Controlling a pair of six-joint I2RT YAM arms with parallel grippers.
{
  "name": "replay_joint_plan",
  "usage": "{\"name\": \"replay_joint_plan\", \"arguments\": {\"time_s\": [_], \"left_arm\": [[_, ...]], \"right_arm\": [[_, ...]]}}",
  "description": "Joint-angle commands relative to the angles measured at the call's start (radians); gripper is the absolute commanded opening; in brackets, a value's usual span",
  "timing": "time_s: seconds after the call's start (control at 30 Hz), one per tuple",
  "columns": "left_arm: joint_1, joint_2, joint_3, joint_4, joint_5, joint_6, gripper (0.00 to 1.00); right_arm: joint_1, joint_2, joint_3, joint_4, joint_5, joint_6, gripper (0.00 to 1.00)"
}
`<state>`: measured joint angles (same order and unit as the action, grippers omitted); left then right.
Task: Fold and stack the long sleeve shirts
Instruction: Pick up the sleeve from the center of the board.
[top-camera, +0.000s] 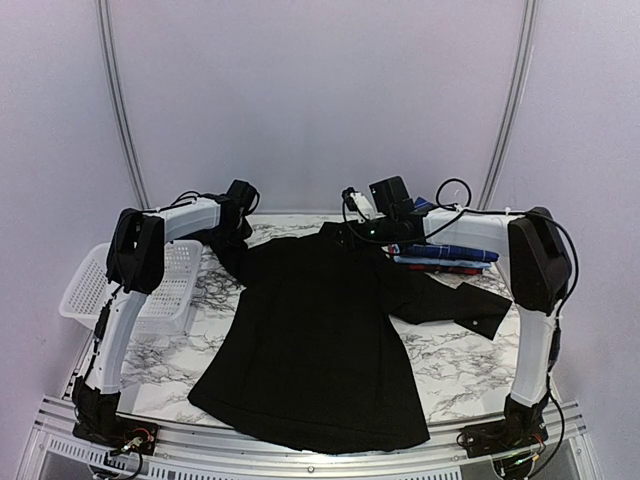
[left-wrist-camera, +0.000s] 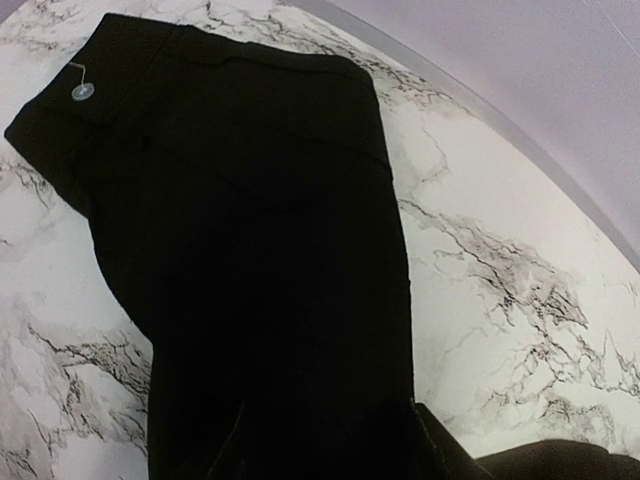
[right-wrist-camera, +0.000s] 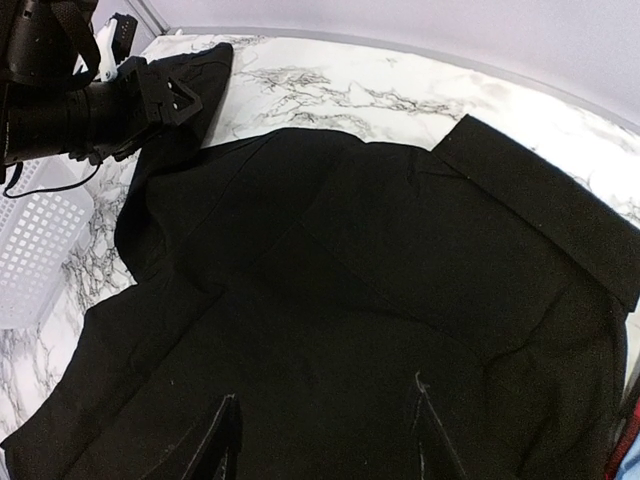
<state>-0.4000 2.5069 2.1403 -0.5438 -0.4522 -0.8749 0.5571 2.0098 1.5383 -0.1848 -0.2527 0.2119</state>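
At the near edge of the marble-patterned table (top-camera: 455, 372), between the two arm bases, lies the hem of a black shirt (top-camera: 315, 350). The shirt is spread flat and runs away toward the far side, and its dark cloth swallows most seams and folds. Its right sleeve (top-camera: 450, 298) stretches out to the right and ends in a cuff lying on the table. To the left stands a white mesh basket (top-camera: 165, 285), partly hidden behind the left arm and cut off at the edge of the right wrist view. Farther back, the right gripper (right-wrist-camera: 322, 390) hovers low over the shirt's upper part. Its two black fingers stand apart with flat cloth between them, clamping nothing, and they are hard to pick out against the black. The left sleeve (left-wrist-camera: 260, 250) lies doubled over at the far left, with one small pale button (left-wrist-camera: 82, 92) showing on its cuff. The left gripper (top-camera: 238, 212) hangs right over that sleeve. Its own camera shows little of its fingers, but they are spread and not pinching cloth. At the far right sits a stack of folded shirts (top-camera: 447, 256) in blue plaid, light blue and red, its back part hidden by the right arm.
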Motion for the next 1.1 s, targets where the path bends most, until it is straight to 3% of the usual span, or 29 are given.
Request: {"name": "replay_joint_plan", "arguments": {"time_s": [0.0,0.1,0.37,0.5,0.73,0.9,1.07], "left_arm": [[-0.009,-0.057,-0.034,0.000,0.018,-0.056,0.55],[-0.010,-0.046,-0.023,0.000,0.019,-0.068,0.60],[0.005,0.010,0.019,-0.002,0.044,-0.091,0.60],[0.012,0.031,0.044,0.001,0.043,-0.096,0.46],[0.006,-0.003,0.096,0.010,0.009,0.002,0.00],[-0.042,-0.111,0.039,0.069,-0.028,0.143,0.00],[-0.141,-0.290,-0.150,0.218,0.006,0.295,0.00]], "right_arm": [[0.004,-0.042,-0.008,0.015,0.009,-0.002,0.52],[0.004,-0.041,-0.015,0.022,0.005,0.003,0.52],[0.004,-0.044,-0.026,0.024,0.005,0.004,0.52],[0.004,-0.046,-0.022,0.021,0.006,0.003,0.52],[0.003,-0.053,-0.023,0.012,0.011,0.001,0.51],[0.004,-0.070,-0.034,0.009,0.019,0.001,0.51],[0.004,-0.111,-0.065,0.010,0.041,0.006,0.51]]}}
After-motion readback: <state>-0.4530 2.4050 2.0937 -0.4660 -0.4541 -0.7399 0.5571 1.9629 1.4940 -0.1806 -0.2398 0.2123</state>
